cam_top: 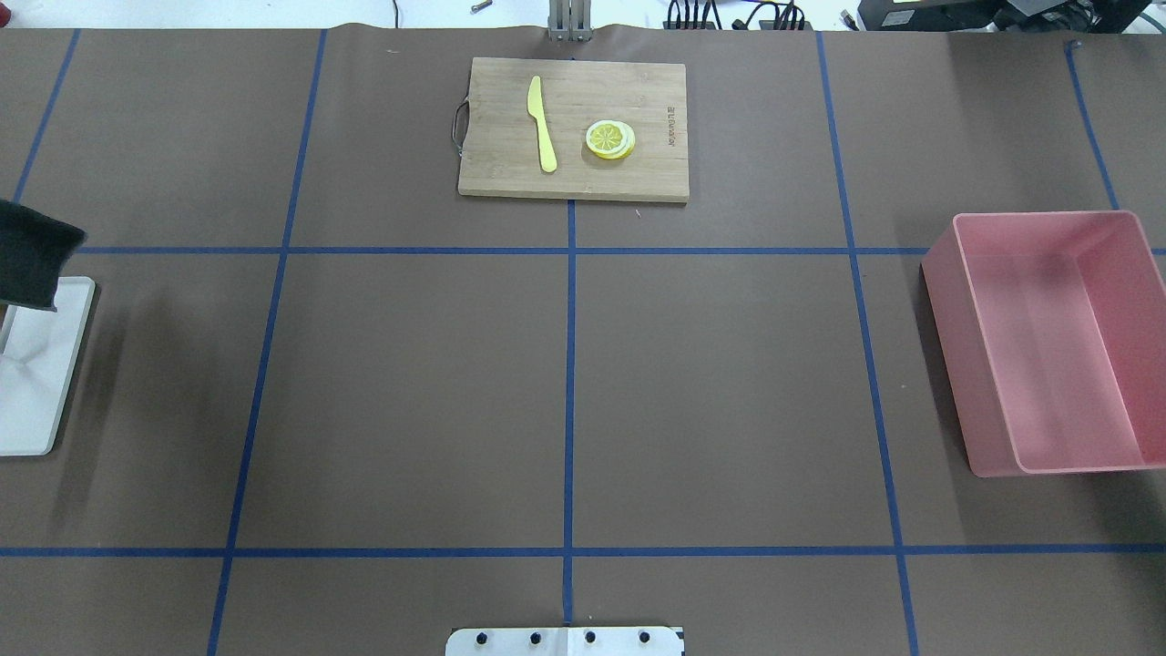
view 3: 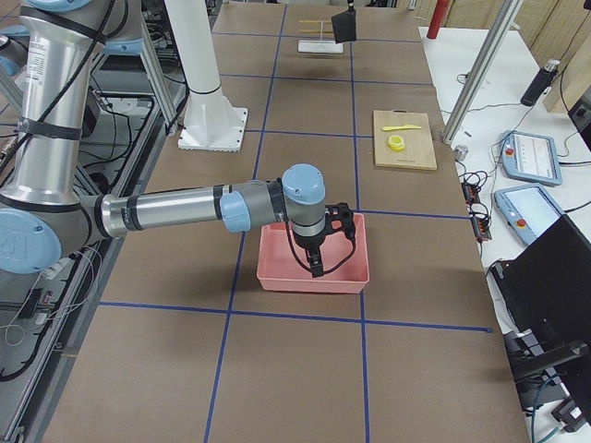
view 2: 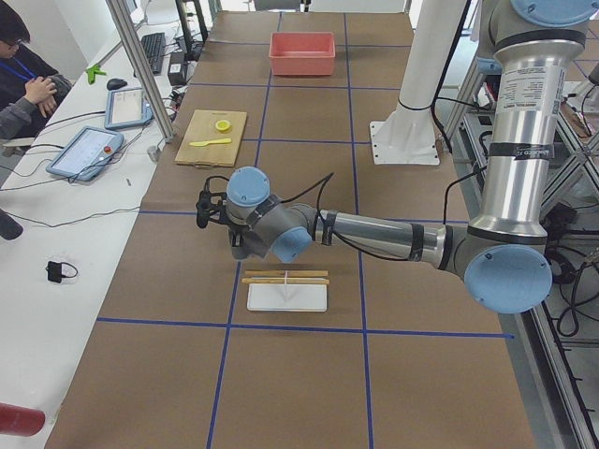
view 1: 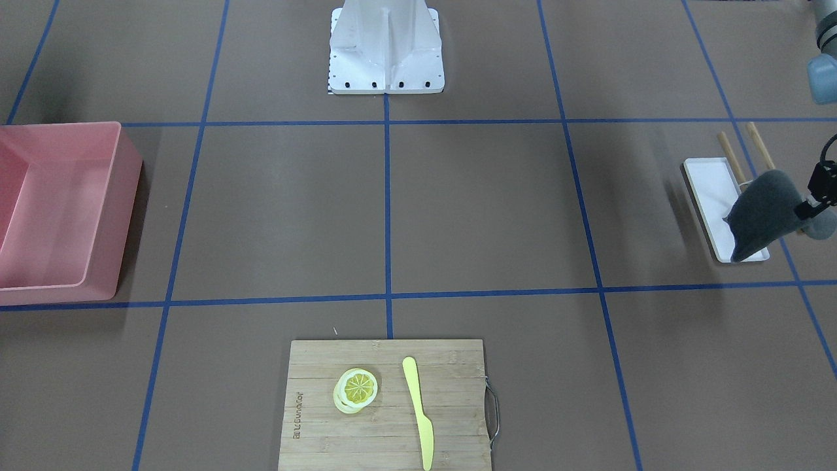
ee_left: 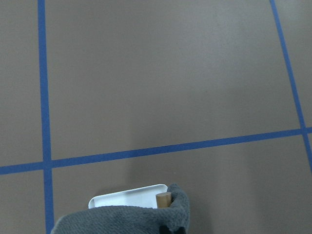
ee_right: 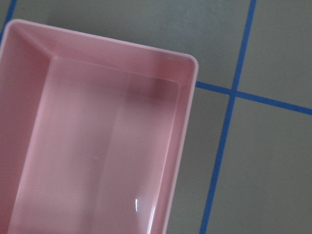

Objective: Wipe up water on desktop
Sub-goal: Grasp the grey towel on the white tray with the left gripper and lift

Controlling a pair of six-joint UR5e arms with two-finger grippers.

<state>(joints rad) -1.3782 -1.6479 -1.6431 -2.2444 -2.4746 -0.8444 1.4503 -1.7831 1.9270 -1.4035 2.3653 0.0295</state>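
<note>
Desktop (view 1: 484, 209): the brown top with the blue tape grid. It runs under everything, and the board (view 1: 386, 405) sits in the middle of its edge farthest from the robot.
On the board: a stack of lemon slices (view 1: 356, 389) with a yellow knife (view 1: 418, 409) just beside it, not touching.
Left gripper (view 1: 809, 208): well off to the robot's left of the board, up in the air, fingers pinched on a grey cloth (view 1: 762, 212).
Cloth: it dangles clear of the desktop, over the tray (view 1: 709, 190) end that's on the board's side.
Tray: white and flat, with two wooden sticks (view 1: 731, 157) running along it — you can't make out how they're held.
Bin (view 1: 39, 216): pink, well away from the board on the robot's right.
Right gripper (view 3: 319, 263): over the bin, fingers pointing down — can't tell if it's wide or narrow, you only get it from the side camera.
</note>
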